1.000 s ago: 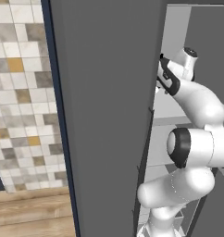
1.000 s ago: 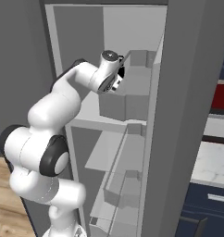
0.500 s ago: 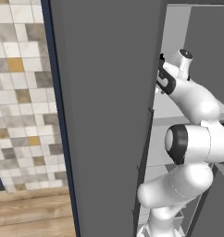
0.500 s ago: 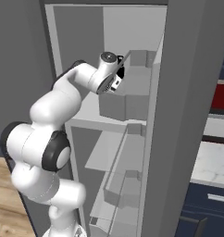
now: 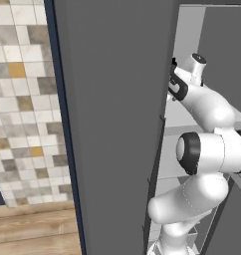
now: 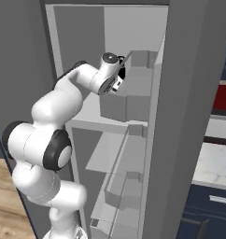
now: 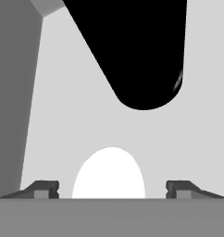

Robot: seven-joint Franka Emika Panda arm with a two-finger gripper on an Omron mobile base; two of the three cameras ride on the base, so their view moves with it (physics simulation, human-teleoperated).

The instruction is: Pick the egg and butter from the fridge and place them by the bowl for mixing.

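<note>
Egg, small plain white (image 7: 109, 173), sits on pale fridge shelf (image 7: 86, 115) between the two-finger gripper's (image 7: 111, 189) spread fingertips, ungripped. Risk: round shell rolling off-centre or squirting out as jaws close, I judge.

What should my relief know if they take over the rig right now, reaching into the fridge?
Gripper: open, fingertips either side of the egg, not touching it.
Egg: white, on a pale fridge shelf, centred between the tips; a large black rounded object sits beyond it.
Fridge: door open, the arm reaches in at the upper shelf.
Butter and bowl: not located from these views.
Done: fridge reached, egg lined up.
Left: close on egg, carry it to the bowl, then fetch the butter.
</note>
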